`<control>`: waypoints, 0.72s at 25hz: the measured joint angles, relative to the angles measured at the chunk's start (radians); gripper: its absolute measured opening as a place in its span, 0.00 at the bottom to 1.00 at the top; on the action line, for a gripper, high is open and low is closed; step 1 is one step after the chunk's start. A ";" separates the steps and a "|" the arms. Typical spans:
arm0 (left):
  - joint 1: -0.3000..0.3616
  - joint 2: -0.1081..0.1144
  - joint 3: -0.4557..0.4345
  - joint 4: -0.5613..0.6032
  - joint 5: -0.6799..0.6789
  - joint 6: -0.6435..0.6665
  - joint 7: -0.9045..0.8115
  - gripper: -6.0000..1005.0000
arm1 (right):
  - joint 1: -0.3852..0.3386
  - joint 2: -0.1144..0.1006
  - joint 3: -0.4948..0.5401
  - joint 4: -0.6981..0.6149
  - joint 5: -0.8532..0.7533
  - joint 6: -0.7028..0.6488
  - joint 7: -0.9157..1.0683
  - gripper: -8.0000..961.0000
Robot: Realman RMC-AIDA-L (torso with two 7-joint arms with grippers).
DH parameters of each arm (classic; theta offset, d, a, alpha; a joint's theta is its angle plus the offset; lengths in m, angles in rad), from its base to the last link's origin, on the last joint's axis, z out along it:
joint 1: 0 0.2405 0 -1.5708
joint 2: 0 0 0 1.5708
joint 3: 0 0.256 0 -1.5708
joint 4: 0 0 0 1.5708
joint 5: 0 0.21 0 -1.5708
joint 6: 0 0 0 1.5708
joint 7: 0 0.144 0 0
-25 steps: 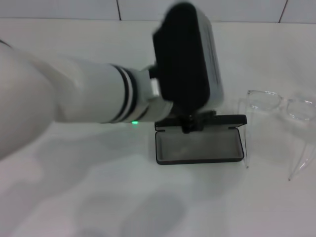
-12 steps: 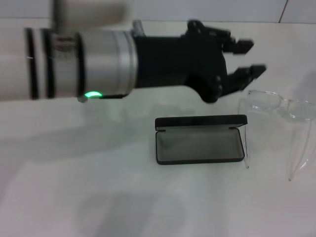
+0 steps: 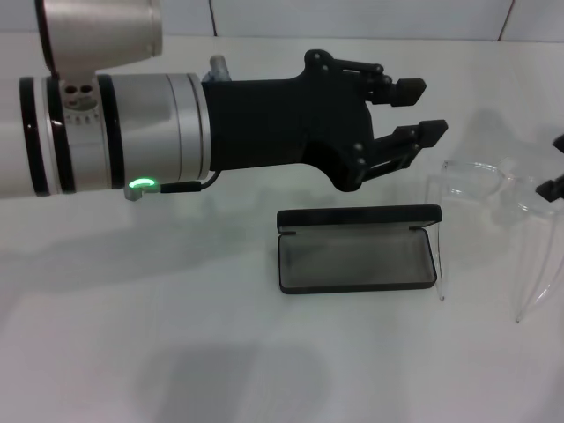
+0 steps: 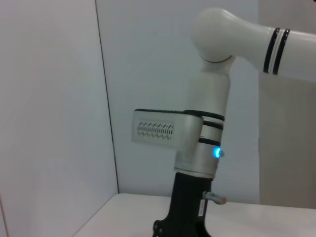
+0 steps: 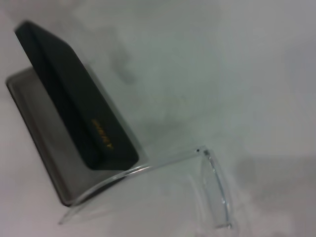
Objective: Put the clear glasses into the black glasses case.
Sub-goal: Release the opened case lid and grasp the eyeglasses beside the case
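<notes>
While the black glasses case [image 3: 357,249] is lying open on the white bench [image 3: 176,352], lid raised behind and grey lining bare, the left end effector [image 3: 421,109] is hanging above and behind it with its fingers parted and nothing between them. It is pointing to the right, toward the clear glasses [image 3: 498,189], which are sitting on the bench just beside the case's right end with their thin arms unfolded toward the viewer. One of those arms is running close along the end of the case. At the far right edge, two small dark tips are showing against the frame of the spectacles; they look to be the right end effector [image 3: 557,167], though whether it is open or closed cannot be told.

Judgement: the case is ready and the reach for the spectacles is in hand; nothing is yet gripped. The next move calls for a light closure on the thin, slippery frame, then a lift clear of the case wall before lowering into the lined tray.
</notes>
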 joint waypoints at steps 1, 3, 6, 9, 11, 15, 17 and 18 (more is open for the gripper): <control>0.000 0.000 0.000 -0.007 0.000 0.001 0.003 0.38 | 0.013 0.007 -0.022 0.005 -0.019 0.018 0.004 0.87; 0.001 0.000 -0.001 -0.014 -0.001 0.003 0.007 0.37 | 0.029 0.022 -0.052 0.010 -0.040 0.048 0.004 0.87; 0.004 0.000 -0.001 -0.022 -0.002 0.005 0.008 0.37 | 0.050 0.033 -0.086 0.035 -0.063 0.088 0.005 0.87; 0.009 0.000 0.002 -0.025 -0.002 0.005 0.009 0.37 | 0.070 0.034 -0.092 0.081 -0.083 0.109 0.006 0.86; 0.014 -0.001 0.003 -0.026 -0.002 0.005 0.010 0.37 | 0.082 0.038 -0.097 0.125 -0.101 0.133 0.004 0.86; 0.016 -0.001 0.003 -0.038 -0.012 0.006 0.012 0.37 | 0.092 0.050 -0.126 0.174 -0.126 0.182 0.001 0.86; 0.017 -0.001 0.001 -0.046 -0.016 0.006 0.013 0.37 | 0.092 0.058 -0.147 0.184 -0.139 0.208 0.000 0.86; 0.017 -0.001 0.000 -0.048 -0.016 0.006 0.013 0.37 | 0.090 0.062 -0.157 0.189 -0.146 0.224 0.000 0.86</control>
